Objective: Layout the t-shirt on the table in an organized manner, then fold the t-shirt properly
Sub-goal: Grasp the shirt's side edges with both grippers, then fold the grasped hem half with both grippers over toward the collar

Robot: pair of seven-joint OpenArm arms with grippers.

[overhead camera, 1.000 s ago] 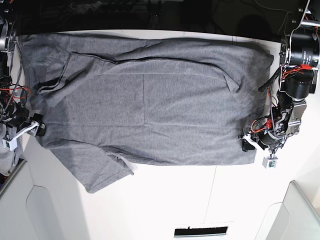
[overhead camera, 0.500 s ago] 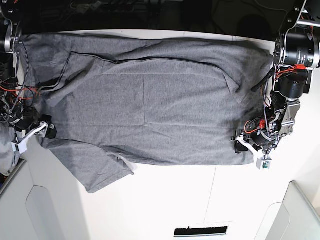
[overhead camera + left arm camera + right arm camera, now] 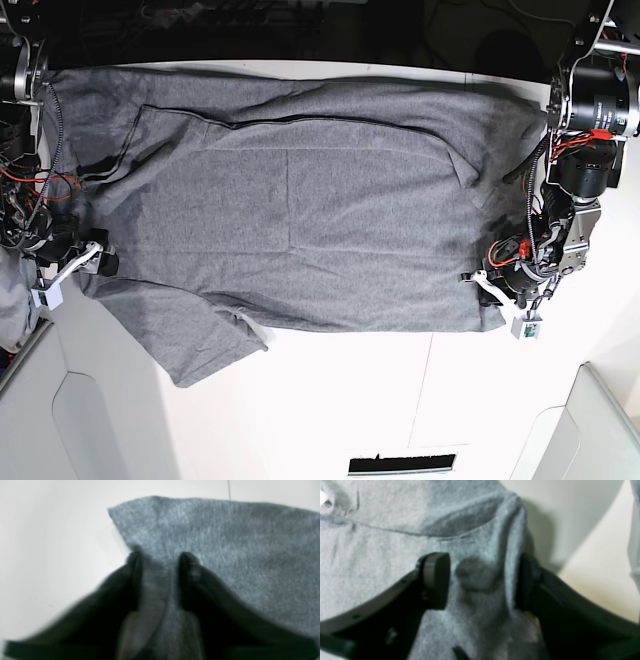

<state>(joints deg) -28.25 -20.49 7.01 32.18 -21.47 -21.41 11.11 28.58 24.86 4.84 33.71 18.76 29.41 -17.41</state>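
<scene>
Left pincer (image 3: 157, 557) closing on t-shirt (image 3: 300, 200) corner, right pincer (image 3: 482, 580) apart, straddling cloth fold

We look straight down from the base view onto the table (image 3: 330, 400). Each wrist view sits close behind its gripper, facing forward past the fingers (image 3: 135, 562). All three views share the t-shirt (image 3: 300, 210) edge ahead of each gripper.

Dark-grey t-shirt (image 3: 300, 210) spread flat (one sleeve askew) on white table (image 3: 340, 410)
</scene>
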